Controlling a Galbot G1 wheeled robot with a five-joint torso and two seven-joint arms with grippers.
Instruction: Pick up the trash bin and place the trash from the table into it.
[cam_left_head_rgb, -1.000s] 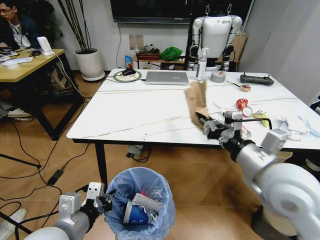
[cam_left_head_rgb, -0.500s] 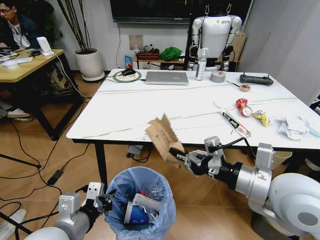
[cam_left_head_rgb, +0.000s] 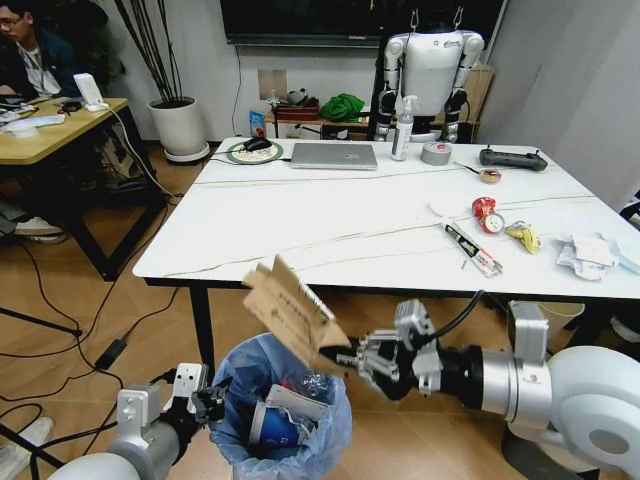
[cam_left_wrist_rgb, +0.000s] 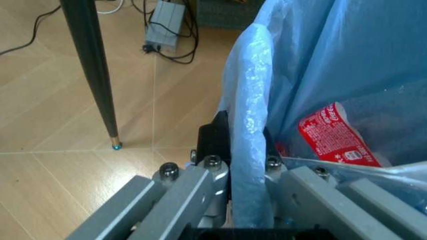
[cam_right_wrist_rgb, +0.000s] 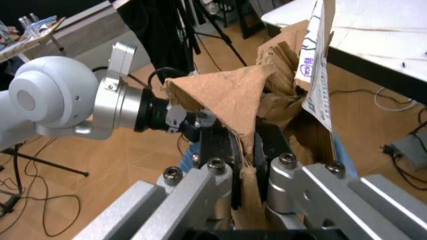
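Cardboard (cam_left_head_rgb: 293, 313), torn and brown, hangs just above the bin (cam_left_head_rgb: 285, 415) in the head view, pinched at its lower end by the right claw (cam_left_head_rgb: 348, 360), which reaches in from 3 o'clock. The bin, lined with a light-blue bag, sits at 6 o'clock, low and in front of the tabletop (cam_left_head_rgb: 330, 225). Inside it lie a blue-and-white cup (cam_left_head_rgb: 272, 426) and some white paper. The left claw (cam_left_head_rgb: 212, 402) grips the bin's rim from 8 o'clock. More trash lies on the tabletop toward 3 o'clock: a red wrapper (cam_left_head_rgb: 484, 209), a yellow scrap (cam_left_head_rgb: 521, 235) and crumpled tissues (cam_left_head_rgb: 587, 254). A laptop (cam_left_head_rgb: 334, 155) lies at the far edge, toward 12 o'clock.

Seen from the left wrist, the left claw (cam_left_wrist_rgb: 239, 157) is closed narrow on the bagged rim of the bin (cam_left_wrist_rgb: 250, 125), one finger outside and one inside. A red label (cam_left_wrist_rgb: 333, 135) shows inside the bag. A black leg (cam_left_wrist_rgb: 90, 65) stands on the wood floor beside it.

Seen from the right wrist, the right claw (cam_right_wrist_rgb: 245, 152) is clamped narrow on the cardboard (cam_right_wrist_rgb: 230, 100), which rises folded between the fingers. The left arm (cam_right_wrist_rgb: 73, 107) is beyond it, and the tabletop edge (cam_right_wrist_rgb: 373, 35) lies behind.
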